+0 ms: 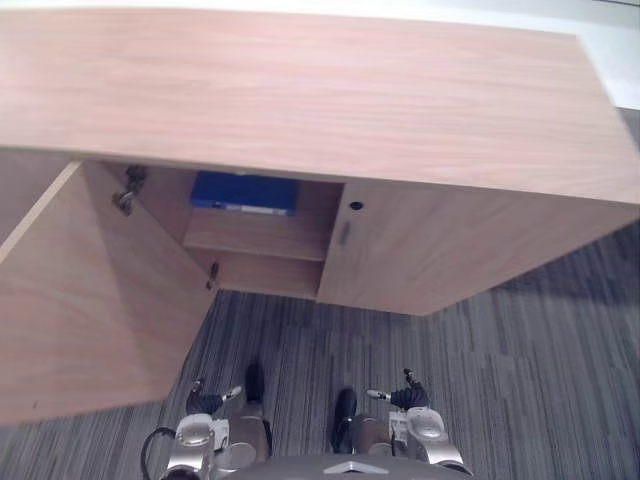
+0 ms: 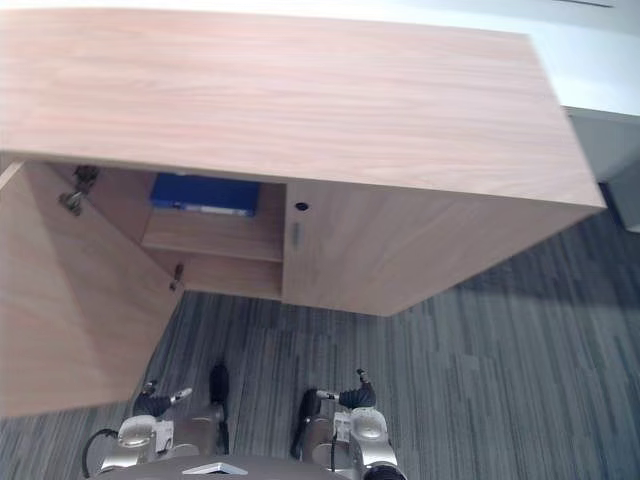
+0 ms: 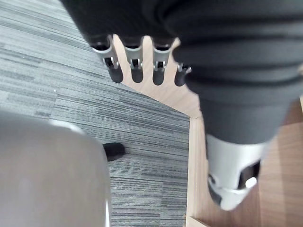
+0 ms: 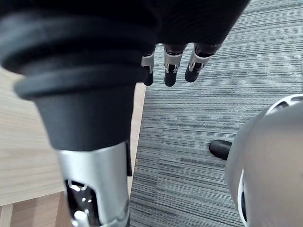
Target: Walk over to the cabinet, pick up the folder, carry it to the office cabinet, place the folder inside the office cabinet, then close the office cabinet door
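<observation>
A blue folder (image 1: 244,192) lies flat on the upper shelf inside the wooden office cabinet (image 1: 300,90). The cabinet's left door (image 1: 90,300) stands swung wide open towards me; its right door (image 1: 450,250) is shut. My left hand (image 1: 205,405) hangs low beside the open door, well below and in front of the folder, fingers (image 3: 135,66) straight and holding nothing. My right hand (image 1: 405,398) hangs low in front of the shut door, its fingers (image 4: 170,71) straight and empty too.
Grey striped carpet (image 1: 500,360) spreads out in front of the cabinet. A lower shelf (image 1: 265,272) sits under the folder's shelf. The shut door has a small handle (image 1: 345,233) and a keyhole (image 1: 356,206) near its inner edge.
</observation>
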`<state>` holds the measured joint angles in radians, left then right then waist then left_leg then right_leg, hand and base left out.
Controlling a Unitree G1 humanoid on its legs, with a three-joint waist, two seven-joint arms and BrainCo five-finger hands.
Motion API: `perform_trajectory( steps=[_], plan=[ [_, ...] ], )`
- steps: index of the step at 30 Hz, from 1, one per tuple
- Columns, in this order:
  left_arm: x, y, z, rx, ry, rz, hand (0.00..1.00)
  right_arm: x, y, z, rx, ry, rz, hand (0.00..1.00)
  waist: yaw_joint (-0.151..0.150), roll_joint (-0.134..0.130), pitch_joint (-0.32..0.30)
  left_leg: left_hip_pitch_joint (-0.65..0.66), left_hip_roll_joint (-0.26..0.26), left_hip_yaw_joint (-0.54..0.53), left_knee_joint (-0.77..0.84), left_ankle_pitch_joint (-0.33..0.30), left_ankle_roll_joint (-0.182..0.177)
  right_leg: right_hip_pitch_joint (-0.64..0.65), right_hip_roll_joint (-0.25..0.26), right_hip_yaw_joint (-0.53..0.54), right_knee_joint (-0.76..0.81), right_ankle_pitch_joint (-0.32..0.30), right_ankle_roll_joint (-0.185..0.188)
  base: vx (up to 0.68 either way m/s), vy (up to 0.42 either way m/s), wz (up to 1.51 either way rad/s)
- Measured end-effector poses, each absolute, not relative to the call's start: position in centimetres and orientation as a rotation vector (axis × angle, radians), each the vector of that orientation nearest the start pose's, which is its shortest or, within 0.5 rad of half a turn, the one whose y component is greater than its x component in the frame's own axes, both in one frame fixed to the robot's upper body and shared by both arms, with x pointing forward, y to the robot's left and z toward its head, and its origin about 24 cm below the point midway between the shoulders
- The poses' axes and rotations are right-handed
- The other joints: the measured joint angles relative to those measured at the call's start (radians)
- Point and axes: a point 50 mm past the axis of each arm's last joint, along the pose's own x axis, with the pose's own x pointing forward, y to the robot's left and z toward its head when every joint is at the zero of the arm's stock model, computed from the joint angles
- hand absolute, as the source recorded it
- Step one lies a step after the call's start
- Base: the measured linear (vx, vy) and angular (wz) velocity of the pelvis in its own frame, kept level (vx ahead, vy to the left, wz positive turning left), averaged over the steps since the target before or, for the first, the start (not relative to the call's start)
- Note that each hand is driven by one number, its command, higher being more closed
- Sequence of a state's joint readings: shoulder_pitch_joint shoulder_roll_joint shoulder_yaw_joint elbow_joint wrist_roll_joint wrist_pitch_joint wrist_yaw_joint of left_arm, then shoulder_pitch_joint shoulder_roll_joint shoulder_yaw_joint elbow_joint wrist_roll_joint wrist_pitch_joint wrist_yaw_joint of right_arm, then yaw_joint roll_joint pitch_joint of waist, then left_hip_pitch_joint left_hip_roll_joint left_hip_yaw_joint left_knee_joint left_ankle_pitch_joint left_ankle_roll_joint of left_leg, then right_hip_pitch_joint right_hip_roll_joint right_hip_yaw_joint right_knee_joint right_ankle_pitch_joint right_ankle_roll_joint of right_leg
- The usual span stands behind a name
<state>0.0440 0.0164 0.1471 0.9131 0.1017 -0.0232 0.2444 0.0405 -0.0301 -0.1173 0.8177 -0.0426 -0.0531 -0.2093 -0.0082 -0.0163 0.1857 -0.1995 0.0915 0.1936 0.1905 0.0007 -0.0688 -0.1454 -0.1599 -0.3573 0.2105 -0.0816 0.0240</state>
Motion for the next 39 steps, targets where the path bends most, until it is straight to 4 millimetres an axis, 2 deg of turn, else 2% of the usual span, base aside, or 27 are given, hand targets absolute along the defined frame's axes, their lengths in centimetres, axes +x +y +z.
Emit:
perform_trajectory(
  steps=[1,2,3,5,7,11,13,15,18,19,21,25,30,33,39],
  plan=[
    [13.4,19.0,-14.3,0.152,0.934,0.337,0.0,15.9,-19.3,-12.5,-0.101,0.791,-0.324,0.0,-0.002,0.002,-0.001,0.016,0.001,0.017,0.036,-0.021,0.002,0.004,-0.004,-0.008,0.008,-0.005,0.002,-0.07,0.016,0.56],
    [13.0,18.9,-14.4,0.142,0.946,0.348,0.0,16.1,-19.5,-12.3,-0.093,0.771,-0.342,0.0,-0.009,0.016,-0.007,0.042,0.002,0.029,0.017,-0.048,0.004,0.008,0.002,-0.016,0.015,-0.011,0.01,-0.09,0.061,0.28],
    [12.7,19.0,-14.5,0.137,0.955,0.353,0.0,16.2,-19.6,-12.2,-0.088,0.77,-0.352,0.0,-0.004,0.017,-0.008,0.077,-0.004,0.026,-0.053,-0.046,0.024,0.015,0.013,-0.015,0.002,-0.011,0.021,-0.07,0.057,0.24],
    [12.2,19.4,-14.7,0.138,0.968,0.363,0.0,15.7,-19.1,-12.6,-0.066,0.79,-0.355,0.0,-0.001,0.0,-0.019,0.128,-0.023,0.018,-0.174,0.023,0.036,0.049,0.014,-0.032,-0.059,0.015,0.025,-0.05,0.04,0.28],
    [12.0,19.5,-14.8,0.118,0.979,0.378,0.0,15.2,-19.1,-12.8,-0.051,0.804,-0.368,0.0,-0.004,0.0,-0.025,0.159,-0.041,-0.026,-0.253,0.068,0.047,0.082,0.023,-0.04,-0.104,0.027,0.04,-0.07,0.07,0.5],
    [11.2,19.8,-15.0,0.06,0.998,0.435,0.0,14.6,-19.6,-13.1,-0.037,0.827,-0.4,0.0,-0.004,0.002,-0.036,0.174,-0.057,-0.066,-0.27,0.081,0.054,0.116,0.026,-0.038,-0.12,0.03,0.045,-0.01,0.045,0.36],
    [10.0,21.0,-15.0,-0.001,1.003,0.539,0.0,14.4,-19.6,-13.3,-0.038,0.842,-0.403,0.0,0.001,0.006,-0.051,0.187,-0.064,-0.085,-0.275,0.082,0.055,0.145,0.027,-0.043,-0.13,0.033,0.049,0.02,0.013,0.15],
    [9.7,22.1,-14.6,-0.042,0.97,0.633,0.0,14.5,-19.6,-13.3,-0.04,0.842,-0.404,0.0,0.003,0.009,-0.062,0.192,-0.065,-0.089,-0.276,0.082,0.055,0.151,0.028,-0.044,-0.133,0.037,0.044,0.02,0.007,0.1],
    [9.8,25.1,-13.2,-0.128,0.853,0.829,0.0,14.9,-19.6,-13.1,-0.04,0.831,-0.404,0.0,0.012,0.013,-0.064,0.203,-0.065,-0.107,-0.276,0.082,0.055,0.174,0.033,-0.057,-0.14,0.037,0.043,0.01,-0.005,0.14],
    [9.9,26.6,-12.4,-0.153,0.796,0.906,0.0,15.0,-19.7,-13.1,-0.042,0.829,-0.405,0.0,0.012,0.013,-0.066,0.203,-0.064,-0.115,-0.276,0.082,0.054,0.185,0.036,-0.065,-0.142,0.034,0.04,-0.02,-0.018,0.15],
    [10.1,28.2,-11.5,-0.175,0.729,0.981,0.0,15.0,-19.9,-13.0,-0.047,0.826,-0.407,0.0,0.019,0.014,-0.071,0.203,-0.061,-0.116,-0.276,0.082,0.054,0.185,0.04,-0.065,-0.142,0.031,0.038,-0.01,-0.011,0.05],
    [11.3,30.8,-9.4,-0.124,0.616,0.999,0.0,15.0,-20.6,-12.9,-0.068,0.823,-0.413,0.0,0.026,0.014,-0.073,0.202,-0.057,-0.123,-0.277,0.082,0.054,0.187,0.045,-0.067,-0.143,0.028,0.035,0.0,-0.006,0.03],
    [14.5,34.7,-4.4,-0.031,0.374,1.008,0.0,14.9,-21.3,-12.8,-0.095,0.821,-0.412,0.0,0.03,0.007,-0.077,0.202,-0.057,-0.14,-0.277,0.081,0.051,0.2,0.054,-0.066,-0.156,0.026,0.033,0.01,-0.005,0.09],
    [15.8,35.6,-2.5,0.009,0.296,1.005,0.0,14.9,-21.5,-12.8,-0.102,0.819,-0.412,0.0,0.032,0.006,-0.078,0.202,-0.057,-0.141,-0.277,0.08,0.05,0.199,0.057,-0.062,-0.158,0.026,0.031,0.02,-0.001,0.01],
    [16.4,35.7,-2.0,0.027,0.272,0.998,0.0,14.9,-21.5,-12.8,-0.102,0.82,-0.412,0.0,0.033,0.003,-0.079,0.208,-0.053,-0.14,-0.277,0.077,0.047,0.199,0.063,-0.051,-0.158,0.03,0.033,0.02,-0.001,0.0]
  ],
)
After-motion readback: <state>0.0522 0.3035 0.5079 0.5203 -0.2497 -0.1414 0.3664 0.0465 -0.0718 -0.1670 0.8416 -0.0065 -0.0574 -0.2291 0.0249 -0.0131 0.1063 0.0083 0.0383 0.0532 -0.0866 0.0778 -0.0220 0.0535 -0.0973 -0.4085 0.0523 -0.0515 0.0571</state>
